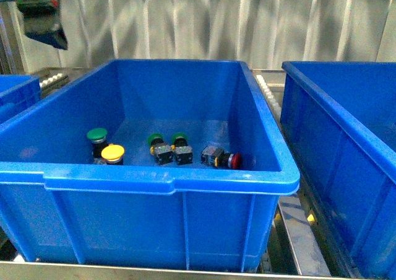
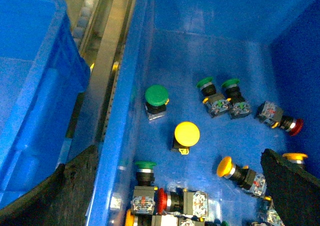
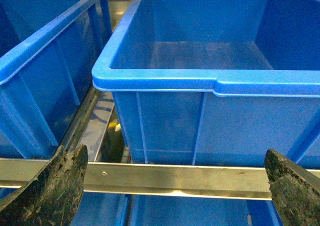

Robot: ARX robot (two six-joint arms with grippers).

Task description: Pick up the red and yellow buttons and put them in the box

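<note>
Front view, blue bin [image 1: 167, 182] holding upright yellow button [image 1: 112, 152], red button [image 1: 234, 161] on its side, grey curtain [image 1: 185, 20] behind; left wrist view, left gripper [image 2: 180, 152] spread wide, gripping nothing, above bin floor; right wrist view, right gripper [image 3: 176, 153] spread wide, unloaded, facing second blue box [image 3: 200, 81]

wall: silvery rippled sheet [image 1: 185, 20] | frame: steel rail [image 3: 175, 178] | light: bright, glinting off sheet

On a metal rack [image 1: 296, 230] three blue crates are carried side by side: the middle crate [image 1: 167, 181], the right crate [image 1: 346, 128] and the left crate [image 1: 15, 85].
</note>
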